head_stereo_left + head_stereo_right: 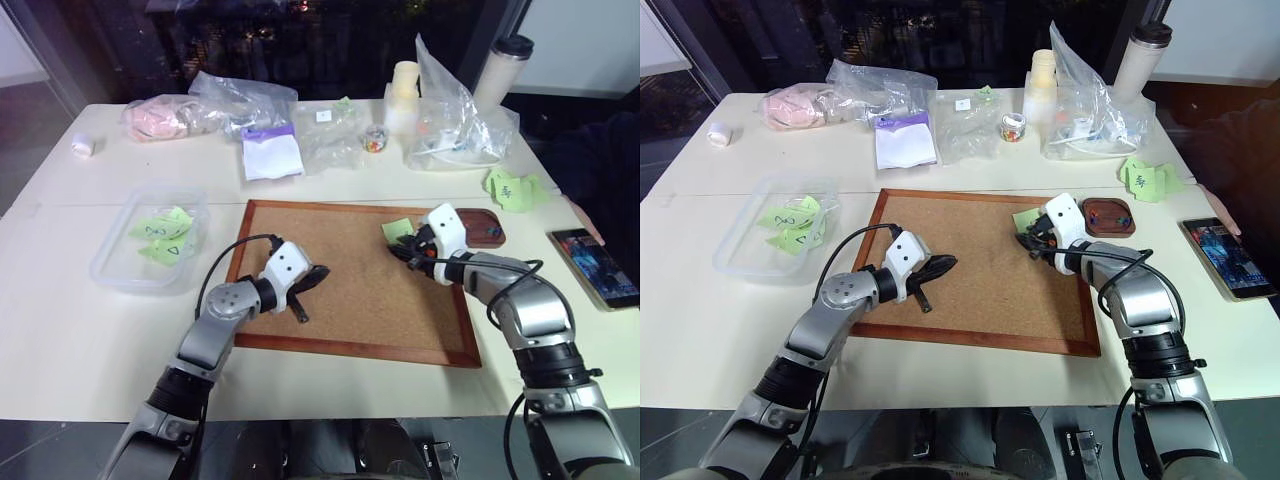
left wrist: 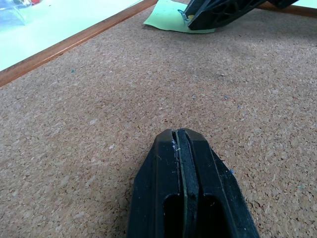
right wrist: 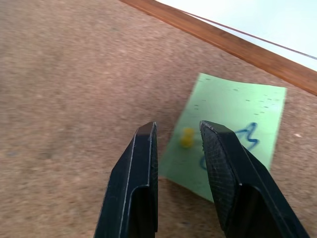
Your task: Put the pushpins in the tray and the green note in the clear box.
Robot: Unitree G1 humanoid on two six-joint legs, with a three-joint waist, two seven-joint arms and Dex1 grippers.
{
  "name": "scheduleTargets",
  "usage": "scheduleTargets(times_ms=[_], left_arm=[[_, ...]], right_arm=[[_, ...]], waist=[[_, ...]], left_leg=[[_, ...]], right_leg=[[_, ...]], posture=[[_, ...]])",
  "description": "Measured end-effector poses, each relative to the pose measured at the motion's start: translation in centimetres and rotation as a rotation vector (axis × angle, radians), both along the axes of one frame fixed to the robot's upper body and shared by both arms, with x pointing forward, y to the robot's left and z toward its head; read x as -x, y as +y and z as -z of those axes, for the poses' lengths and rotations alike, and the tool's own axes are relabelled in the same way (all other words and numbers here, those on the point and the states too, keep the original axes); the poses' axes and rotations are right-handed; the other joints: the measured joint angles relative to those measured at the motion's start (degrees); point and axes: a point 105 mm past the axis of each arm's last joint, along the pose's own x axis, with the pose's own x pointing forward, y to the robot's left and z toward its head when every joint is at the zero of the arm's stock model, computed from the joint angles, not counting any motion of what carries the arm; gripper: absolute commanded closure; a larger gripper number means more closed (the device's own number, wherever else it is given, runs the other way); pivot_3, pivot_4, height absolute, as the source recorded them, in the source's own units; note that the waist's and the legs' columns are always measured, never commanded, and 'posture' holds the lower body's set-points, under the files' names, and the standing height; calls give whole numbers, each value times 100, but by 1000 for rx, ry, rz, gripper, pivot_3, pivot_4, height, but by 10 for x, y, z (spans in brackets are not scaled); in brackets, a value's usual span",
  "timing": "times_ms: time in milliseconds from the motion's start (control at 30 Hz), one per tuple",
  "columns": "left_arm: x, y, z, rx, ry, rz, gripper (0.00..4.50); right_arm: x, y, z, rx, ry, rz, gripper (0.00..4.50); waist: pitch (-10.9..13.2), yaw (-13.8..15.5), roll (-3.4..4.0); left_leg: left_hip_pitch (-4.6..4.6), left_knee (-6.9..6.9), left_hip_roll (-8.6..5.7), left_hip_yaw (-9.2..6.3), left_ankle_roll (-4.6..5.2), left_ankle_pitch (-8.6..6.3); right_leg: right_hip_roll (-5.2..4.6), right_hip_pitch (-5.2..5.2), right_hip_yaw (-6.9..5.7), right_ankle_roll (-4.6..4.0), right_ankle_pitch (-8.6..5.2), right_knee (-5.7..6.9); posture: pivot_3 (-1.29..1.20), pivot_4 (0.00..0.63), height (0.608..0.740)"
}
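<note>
A pale green note [image 3: 233,124] with a blue scribble lies on the cork board [image 1: 350,300] near its far right corner, held down by a yellow-headed pushpin [image 3: 186,137]. My right gripper [image 3: 178,130] hovers low over the note, open, with the pin just ahead of the gap between its fingertips. The small dark brown tray [image 1: 492,232] sits just right of that hand, with a few pins in it. Out on the left stands the clear box [image 1: 110,270], holding several green notes. Over the board's left half, my left gripper [image 2: 177,136] is shut on nothing.
A phone [image 1: 595,265] lies at the right edge. More green notes [image 1: 512,188] sit behind the tray. Plastic bags, a small jar [image 1: 375,140], a tumbler [image 1: 500,65] and a white roll [image 1: 83,145] line the back of the white table.
</note>
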Motion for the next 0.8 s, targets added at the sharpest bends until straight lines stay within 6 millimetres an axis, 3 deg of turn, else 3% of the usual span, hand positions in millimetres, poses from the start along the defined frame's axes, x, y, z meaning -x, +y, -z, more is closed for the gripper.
scheduleTargets(times_ms=[233, 333, 367, 800], left_arm=[[0, -1, 0, 5, 1, 0, 4500], [0, -1, 0, 5, 2, 0, 4500], [0, -1, 0, 5, 2, 0, 4500], [0, -2, 0, 6, 4, -1, 4500]], right_arm=[[-4, -5, 2, 10, 0, 14, 3140], [-4, -5, 5, 9, 5, 13, 4371], [-4, -4, 5, 6, 5, 5, 4452], [-2, -3, 2, -5, 11, 6, 4452]], waist=[[0, 0, 0], [0, 0, 0], [0, 0, 0], [0, 1, 0]], left_leg=[[0, 0, 0, 1, 0, 0], [0, 0, 0, 1, 0, 0], [0, 0, 0, 1, 0, 0], [0, 0, 0, 0, 0, 0]], right_leg=[[0, 0, 0, 0, 0, 0], [-1, 0, 0, 0, 0, 0], [-1, 0, 0, 0, 0, 0], [-1, 0, 0, 0, 0, 0]], posture=[[0, 150, 740], [0, 150, 740], [0, 150, 740], [0, 150, 740]])
